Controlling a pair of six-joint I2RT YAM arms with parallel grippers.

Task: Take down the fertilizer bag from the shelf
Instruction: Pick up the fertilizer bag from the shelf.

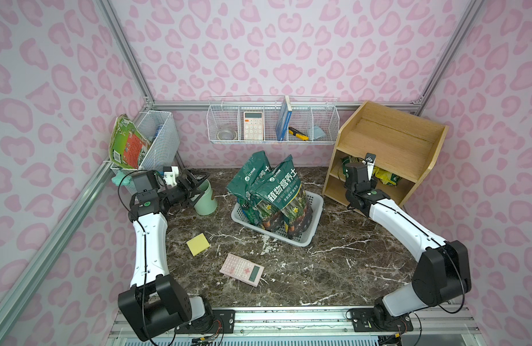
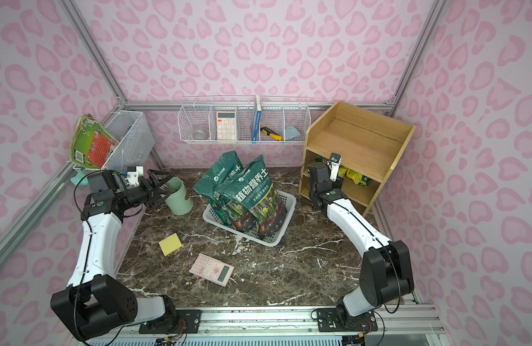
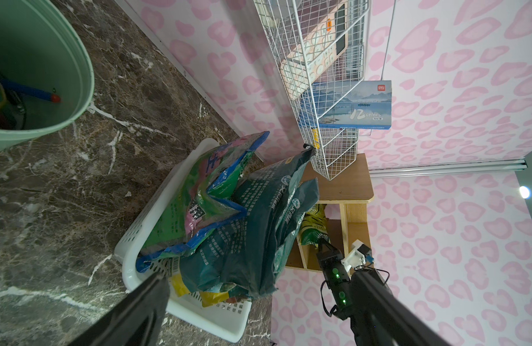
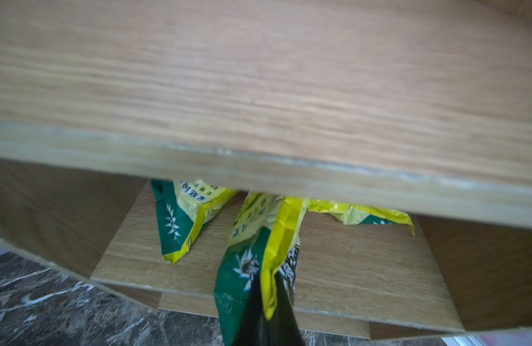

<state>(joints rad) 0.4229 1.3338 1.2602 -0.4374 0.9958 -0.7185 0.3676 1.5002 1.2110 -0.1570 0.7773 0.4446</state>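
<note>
The light-wood shelf (image 1: 387, 140) (image 2: 360, 140) stands at the back right of the marble table. A yellow-and-green fertilizer bag (image 4: 258, 239) stands on its middle tier (image 4: 348, 269), under the tier above. My right gripper (image 4: 267, 287) is shut on this bag's near yellow edge. In both top views the right wrist (image 1: 359, 176) (image 2: 320, 176) reaches into that tier and hides the jaws. More yellow-green bag ends (image 4: 184, 218) lie beside it. My left gripper (image 1: 196, 182) (image 2: 161, 182) (image 3: 263, 277) hangs open over a green cup, holding nothing.
A white basket (image 1: 303, 236) with dark green soil bags (image 1: 276, 194) sits mid-table, left of the shelf. The green cup (image 1: 206, 200), a yellow pad (image 1: 198, 244) and a pink calculator (image 1: 241, 269) lie to the left. Wire baskets (image 1: 272, 122) hang on the back wall.
</note>
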